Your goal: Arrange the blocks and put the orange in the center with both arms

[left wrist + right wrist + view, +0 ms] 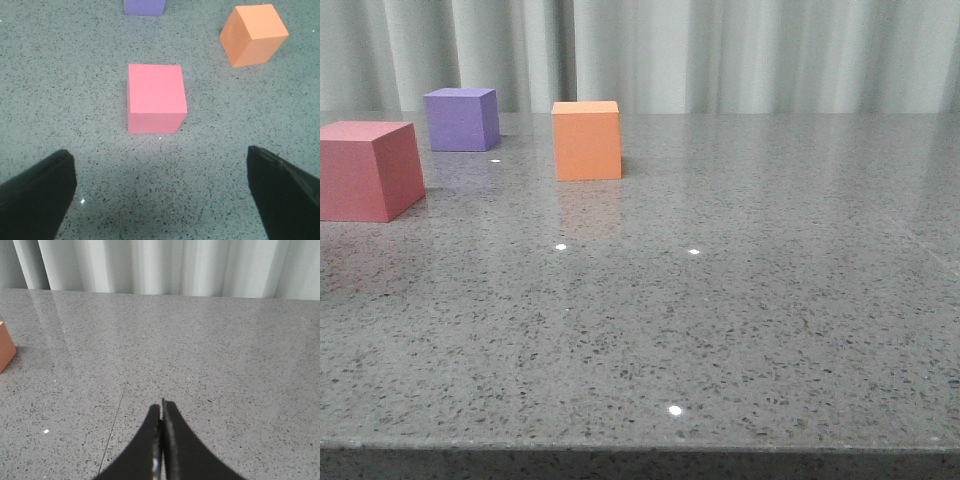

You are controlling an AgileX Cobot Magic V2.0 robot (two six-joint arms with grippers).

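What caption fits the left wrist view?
Open left pincer above the grey table, facing the pinkish-red cube; orange cube and purple cube beyond.

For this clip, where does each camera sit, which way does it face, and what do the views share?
Front view: low at the table's near edge, facing forward to the curtain; red cube, purple cube, orange cube; no robot parts.
Left wrist view: above the table, looking down at the red cube; left gripper with fingers wide apart.
Right wrist view: low, facing the curtain; right gripper closed on nothing.
Shared: all three show the orange cube; front and left wrist share all cubes.
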